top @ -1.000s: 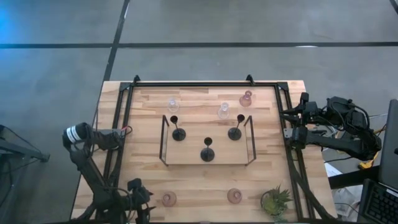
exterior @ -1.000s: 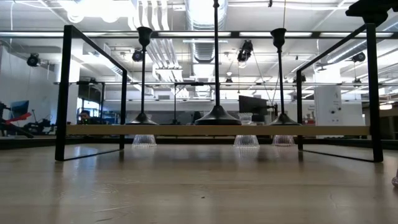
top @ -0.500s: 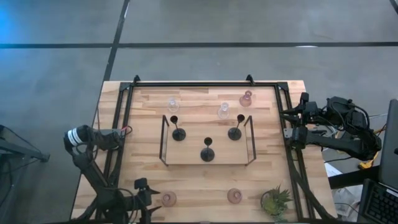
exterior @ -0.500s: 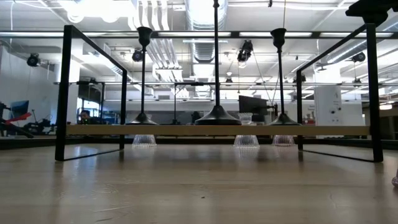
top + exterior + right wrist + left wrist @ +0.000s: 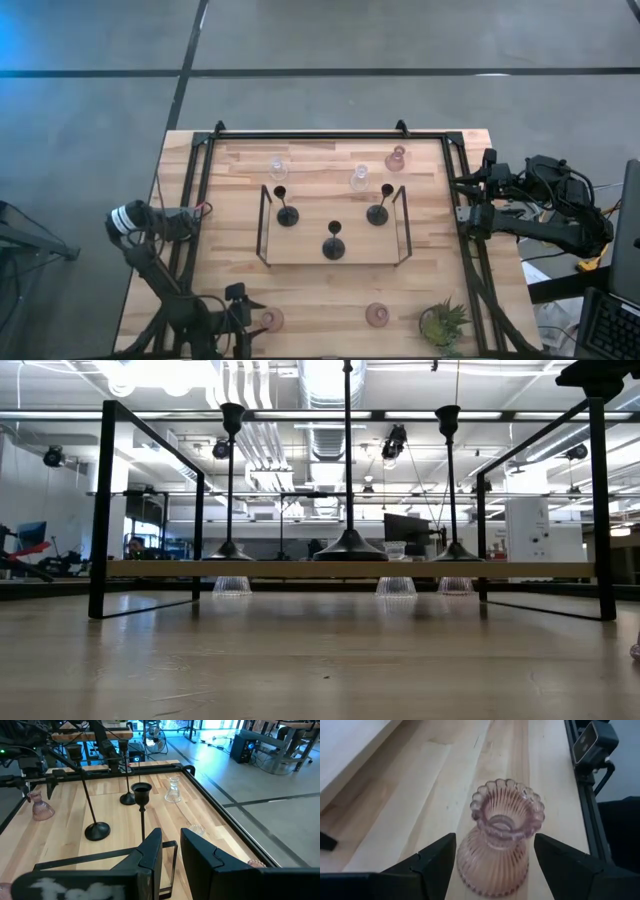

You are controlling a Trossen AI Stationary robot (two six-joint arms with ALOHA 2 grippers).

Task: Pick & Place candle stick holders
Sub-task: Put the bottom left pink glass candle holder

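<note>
Left gripper [image 5: 492, 857] has advanced along near table edge; open fingers now straddle pink glass holder [image 5: 499, 845], not clamped. Grasp looks imminent. Right gripper [image 5: 170, 852] parked at right edge, fingers nearly together.

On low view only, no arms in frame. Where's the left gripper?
Observer: The left gripper is at the near left corner of the table, right beside a pink glass holder.
Operator: Gripping it?
Observer: Not yet. The left wrist view shows its fingers open on either side of that holder, which stands upright on the table.
Operator: Right arm?
Observer: The right gripper waits at the table's right edge, holding nothing.
</note>
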